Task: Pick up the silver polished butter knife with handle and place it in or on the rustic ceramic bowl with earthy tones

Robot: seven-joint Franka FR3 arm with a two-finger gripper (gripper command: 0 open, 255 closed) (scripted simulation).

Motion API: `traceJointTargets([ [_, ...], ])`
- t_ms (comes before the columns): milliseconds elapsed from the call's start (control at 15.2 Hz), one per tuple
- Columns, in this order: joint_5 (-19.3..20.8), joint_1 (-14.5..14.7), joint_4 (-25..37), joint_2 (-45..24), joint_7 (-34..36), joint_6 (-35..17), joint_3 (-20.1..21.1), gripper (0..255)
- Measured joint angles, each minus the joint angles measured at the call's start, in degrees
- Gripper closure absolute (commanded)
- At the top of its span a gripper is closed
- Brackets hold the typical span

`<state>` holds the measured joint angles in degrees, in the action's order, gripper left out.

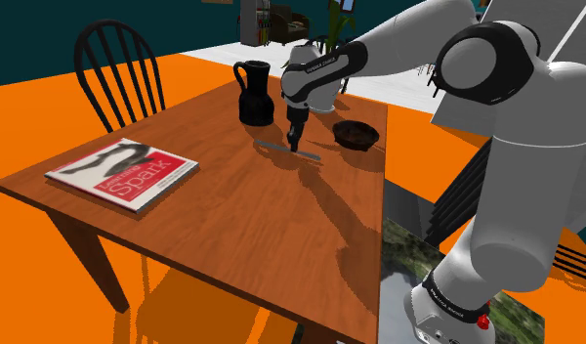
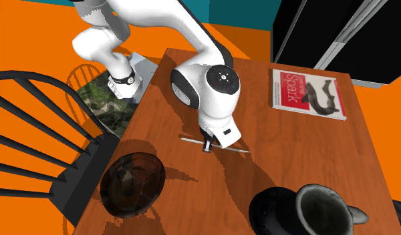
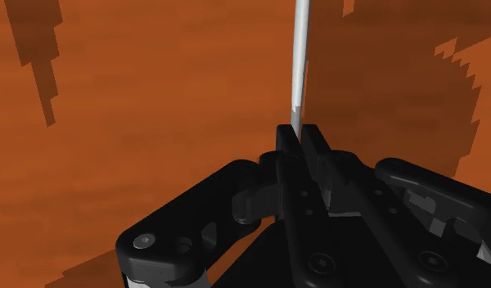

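Observation:
A thin silver butter knife (image 1: 272, 147) (image 2: 236, 150) lies flat on the wooden table (image 1: 232, 215). My black gripper (image 1: 295, 146) (image 2: 207, 147) points straight down at its middle. In the wrist view my gripper (image 3: 302, 136) has its fingers (image 3: 286, 151) drawn close together around the knife (image 3: 299, 57), whose blade runs on past them over the wood. The dark brown bowl (image 1: 355, 133) (image 2: 132, 185) stands a short way off, near the table edge on the shoulder view's right.
A black pitcher (image 1: 253, 94) (image 2: 313, 210) stands just behind the knife. A red and white magazine (image 1: 122, 171) (image 2: 307, 93) lies toward the table's other end. A dark spindle-back chair (image 1: 115, 68) (image 2: 32, 133) stands at the table's side.

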<state>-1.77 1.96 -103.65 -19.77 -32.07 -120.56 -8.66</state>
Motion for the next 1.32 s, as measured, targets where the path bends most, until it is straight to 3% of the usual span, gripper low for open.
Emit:
traceJointTargets([
  [1320,0.8,0.1,8.4,4.8,0.2,13.2,-0.3,255],
])
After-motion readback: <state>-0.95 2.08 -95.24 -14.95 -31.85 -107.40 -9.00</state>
